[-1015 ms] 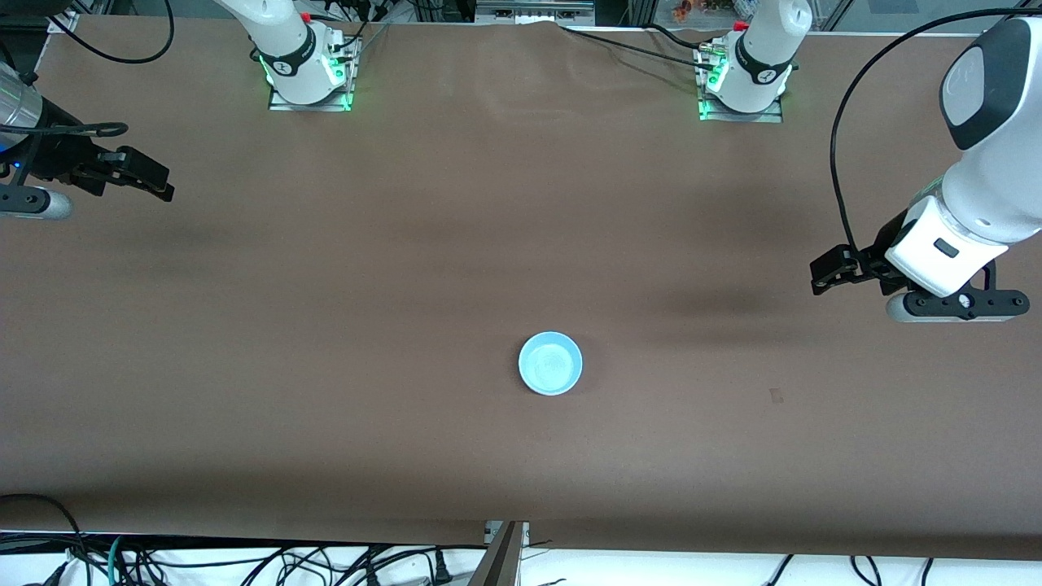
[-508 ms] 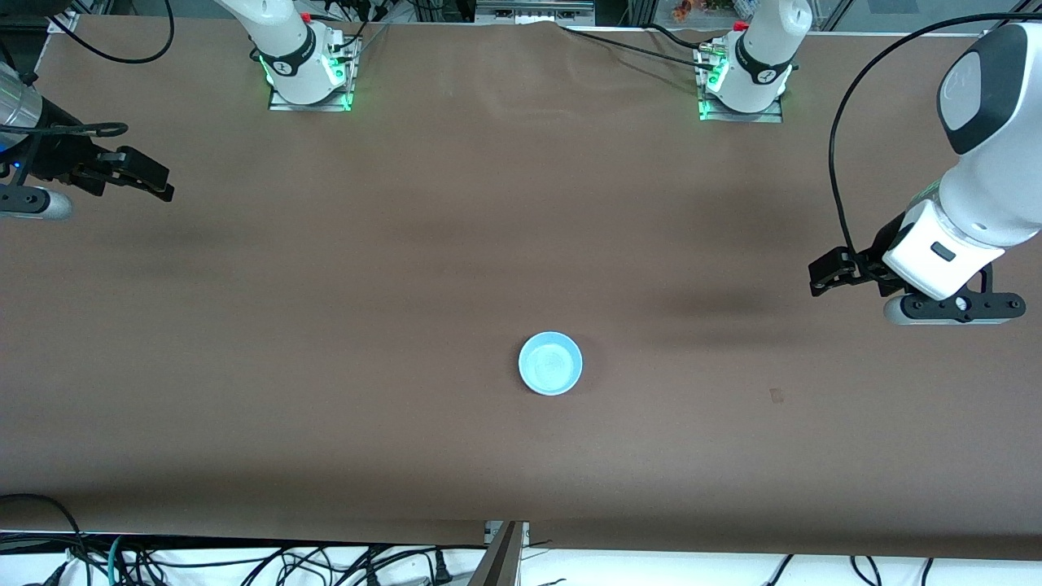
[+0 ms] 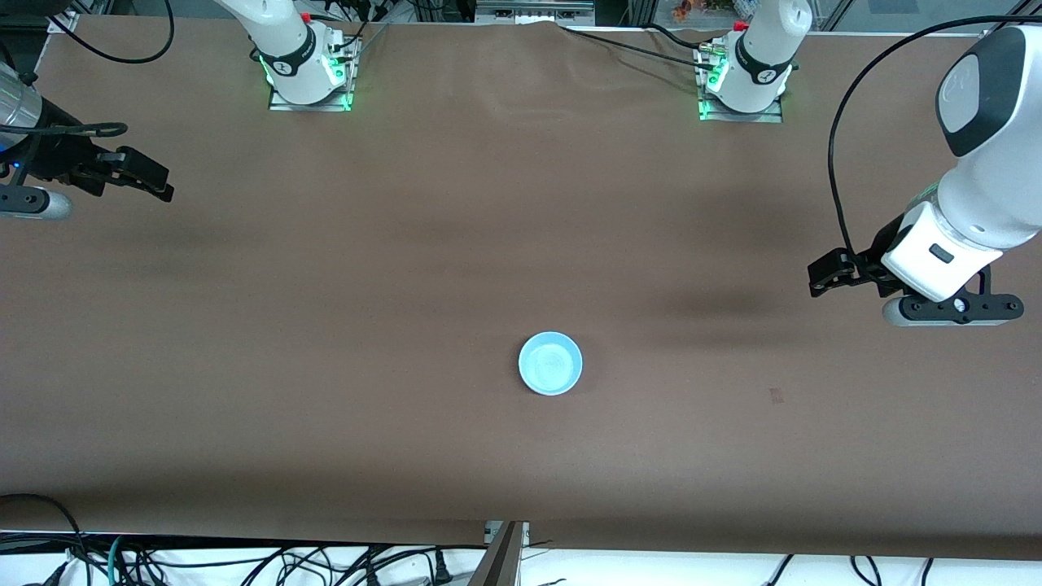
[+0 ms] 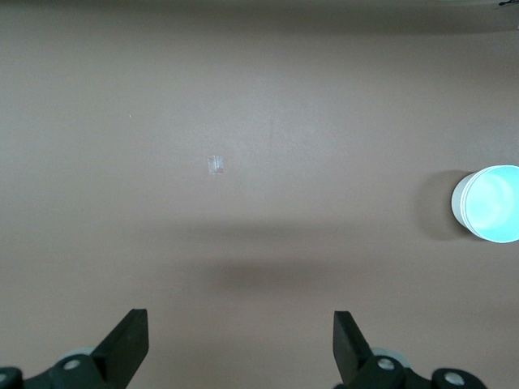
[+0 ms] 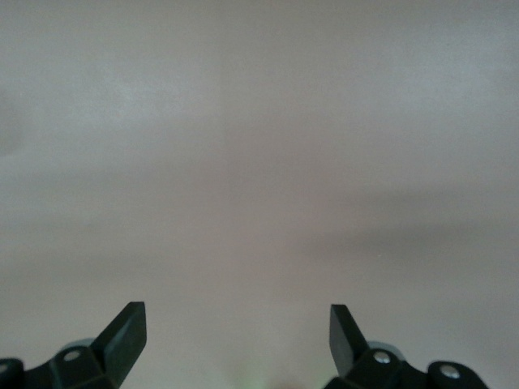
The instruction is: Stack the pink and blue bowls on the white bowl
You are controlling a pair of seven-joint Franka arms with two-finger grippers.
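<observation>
A light blue bowl stands upright on the brown table, near its middle and toward the front camera. It also shows in the left wrist view, with a pale wall under its blue rim. No separate pink bowl or white bowl is in view. My left gripper is open and empty above the left arm's end of the table, apart from the bowl; its own view shows it over bare cloth. My right gripper is open and empty above the right arm's end; its own view shows it over bare cloth.
The two arm bases stand along the table's edge farthest from the front camera. A small mark lies on the cloth between the bowl and the left arm's end. Cables hang below the edge nearest the front camera.
The left arm has shifted very slightly. The bowl and the right arm have not moved.
</observation>
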